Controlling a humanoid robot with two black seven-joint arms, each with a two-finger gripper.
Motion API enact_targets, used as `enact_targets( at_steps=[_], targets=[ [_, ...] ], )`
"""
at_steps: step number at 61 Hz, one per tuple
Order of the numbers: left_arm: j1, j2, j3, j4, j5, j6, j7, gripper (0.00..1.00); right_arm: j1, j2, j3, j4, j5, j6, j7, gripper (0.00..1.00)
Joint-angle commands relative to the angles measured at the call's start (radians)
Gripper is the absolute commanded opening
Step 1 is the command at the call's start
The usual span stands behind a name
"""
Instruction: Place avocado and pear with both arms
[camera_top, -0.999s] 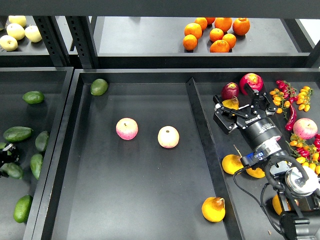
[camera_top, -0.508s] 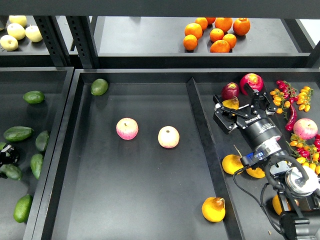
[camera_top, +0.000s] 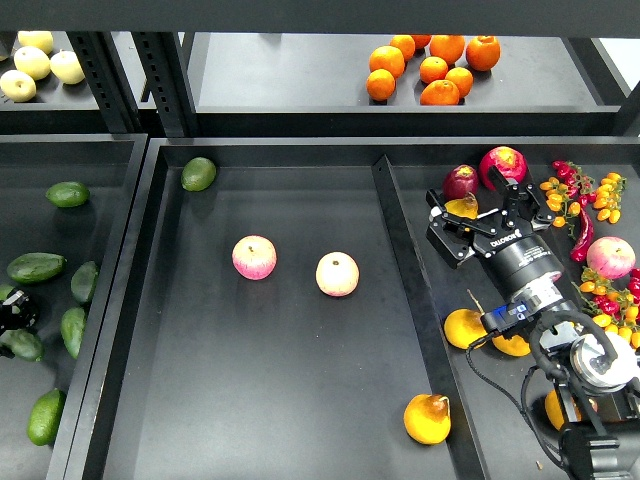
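Black tray (camera_top: 250, 400) with two apples (camera_top: 254, 257); right fingers (camera_top: 478, 214) spread around pear (camera_top: 462, 207); left gripper (camera_top: 14, 312) unclear.

Pear (camera_top: 427, 418) yellow-orange, brownish blotch on top. Avocado (camera_top: 36, 267) dark green. Apples (camera_top: 254, 257) pink-yellow. Oranges (camera_top: 432, 68) bright orange. My right gripper (camera_top: 482, 211) black.

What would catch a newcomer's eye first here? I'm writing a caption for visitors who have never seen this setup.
Probably the black right arm entering at lower right, its open two-finger gripper reaching over a yellow-orange fruit in the right-hand bin. Next, the two round pink-and-yellow apples side by side in the middle tray, with a yellow-orange pear near its front right corner. A pile of bright oranges glows on the back shelf.
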Motion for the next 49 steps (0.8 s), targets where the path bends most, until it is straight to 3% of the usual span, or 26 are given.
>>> enact_targets(
  at_steps=[1,6,25,49],
  targets=[
    [0.000,0.000,-0.006,-0.001,0.020,0.000,0.000,0.66,0.000,0.000,-0.001,0.000,-0.002,0.000,0.000,1.00],
    [-0.002,-0.004,-0.007,-0.001,0.020,0.000,0.000,0.69,0.003,0.000,0.001,0.000,-0.002,0.000,-0.001,1.00],
    [-0.025,0.007,-0.013,-0.006,0.020,0.000,0.000,0.98,0.003,0.000,-0.001,0.000,-0.002,0.000,-0.003,1.00],
    [-0.143,0.065,-0.073,-0.018,0.017,0.000,0.000,0.99,-0.003,0.000,-0.001,0.000,-0.002,0.015,-0.007,1.00]
  ],
)
